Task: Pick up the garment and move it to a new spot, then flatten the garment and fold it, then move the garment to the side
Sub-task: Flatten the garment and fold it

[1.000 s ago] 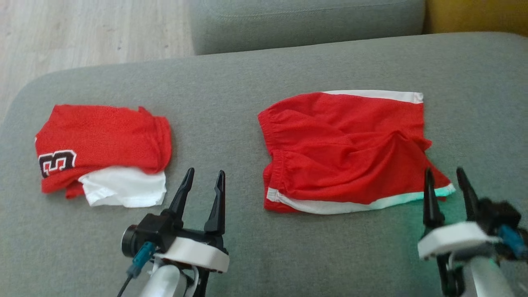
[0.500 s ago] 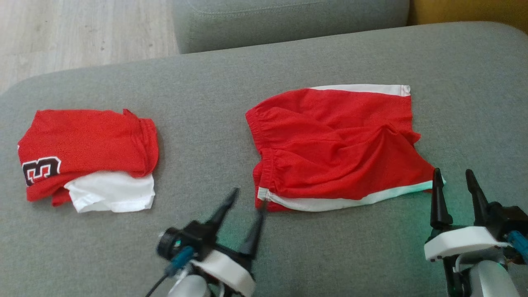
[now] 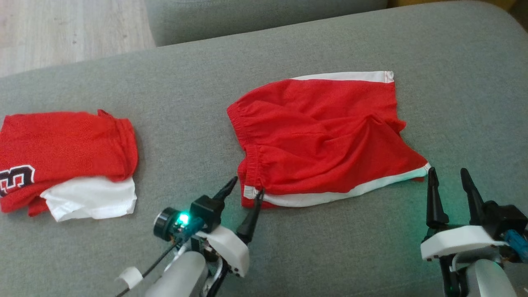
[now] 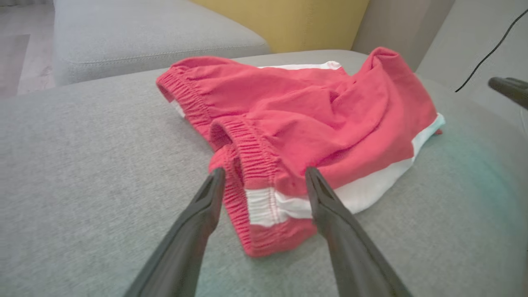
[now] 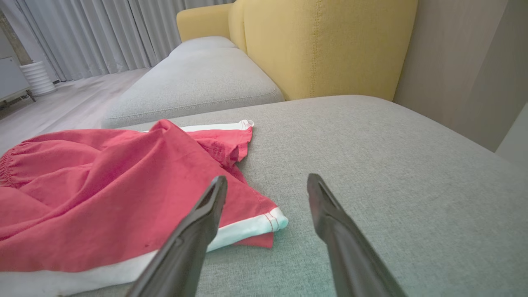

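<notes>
Head view looks down on the grey sofa cushion (image 3: 313, 45), which spreads across most of what lies before me. Right of its centre lie the red shorts (image 3: 321, 132), the garment I am to handle. They are roughly flat but rumpled, with the elastic waistband toward my left, the leg hems toward my right and a white stripe along the near edge. Well apart from them, at the cushion's far left, sits a folded red jersey (image 3: 62, 140) with a black-and-white number and white cloth showing under its near edge.

My left gripper (image 3: 247, 185) is at the near waistband corner of the shorts, jaws spread wide. In the left wrist view that corner and its white stripe lie between my two fingers, unpinched; whether the tips touch the cloth I cannot tell. My right gripper (image 3: 447, 170) stands just beside the near hem corner, jaws equally spread. In the right wrist view one finger crosses the white hem and the other is over bare cushion. Neither gripper holds anything. A small green light (image 3: 183, 218) glows on my left wrist.
</notes>
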You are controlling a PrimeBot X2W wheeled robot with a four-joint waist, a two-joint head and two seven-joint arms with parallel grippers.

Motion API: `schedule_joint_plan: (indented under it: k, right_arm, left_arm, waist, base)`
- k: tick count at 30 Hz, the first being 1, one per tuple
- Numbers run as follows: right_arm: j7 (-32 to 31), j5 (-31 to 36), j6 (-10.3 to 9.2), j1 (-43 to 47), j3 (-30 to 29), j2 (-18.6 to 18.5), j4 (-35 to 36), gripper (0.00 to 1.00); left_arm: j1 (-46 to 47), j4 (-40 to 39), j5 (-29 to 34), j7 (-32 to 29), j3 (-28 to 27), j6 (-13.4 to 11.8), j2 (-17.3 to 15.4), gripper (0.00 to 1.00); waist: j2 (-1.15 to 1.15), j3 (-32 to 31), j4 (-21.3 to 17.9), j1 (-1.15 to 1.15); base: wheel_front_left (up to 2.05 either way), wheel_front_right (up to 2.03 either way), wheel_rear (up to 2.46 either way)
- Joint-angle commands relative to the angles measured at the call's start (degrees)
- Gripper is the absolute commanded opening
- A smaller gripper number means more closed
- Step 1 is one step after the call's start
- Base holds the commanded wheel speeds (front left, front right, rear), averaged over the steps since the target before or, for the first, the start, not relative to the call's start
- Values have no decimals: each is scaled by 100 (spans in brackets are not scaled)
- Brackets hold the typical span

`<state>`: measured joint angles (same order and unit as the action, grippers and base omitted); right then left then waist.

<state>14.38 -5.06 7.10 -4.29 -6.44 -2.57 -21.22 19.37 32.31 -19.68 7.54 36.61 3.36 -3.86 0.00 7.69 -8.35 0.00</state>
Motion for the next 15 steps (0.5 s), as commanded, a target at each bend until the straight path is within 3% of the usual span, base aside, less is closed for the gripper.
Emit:
schedule_joint_plan:
  k: [1,15]
  right_arm:
    - [62,-42,39,-242,107,-31,175,100]
    - [62,-92,39,-336,138,-31,79,100]
  left_arm:
    - [229,-90,5,-17,-219,-47,-77,100]
    - [465,136,-173,-206,-89,182,-159,100]
  waist:
    - [0,29,-13,0]
    - [0,195,-93,0]
  base:
    - [0,0,0]
    - [0,0,0]
